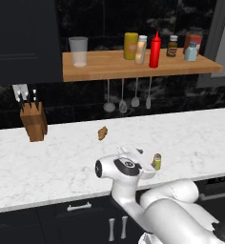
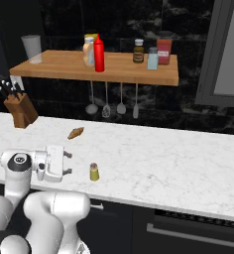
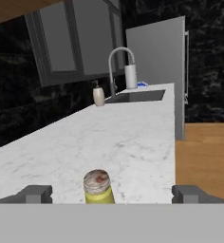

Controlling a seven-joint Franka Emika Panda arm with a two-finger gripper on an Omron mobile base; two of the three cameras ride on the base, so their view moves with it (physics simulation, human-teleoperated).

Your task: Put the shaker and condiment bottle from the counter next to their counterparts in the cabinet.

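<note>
The hand is standing wide with nothing in it, lined up level with the shaker just to its right, upright near the tabletop's front edge. Close squarely around the body, below the cap, so it stays upright.

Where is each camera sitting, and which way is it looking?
Left base view: behind the arm's left, facing counter and shelf; arm at lower right.
Right base view: behind its right, same scene; arm at lower left.
Hand view: on the hand, along the counter toward the sink; open fingertips.
All share the olive shaker.
</note>
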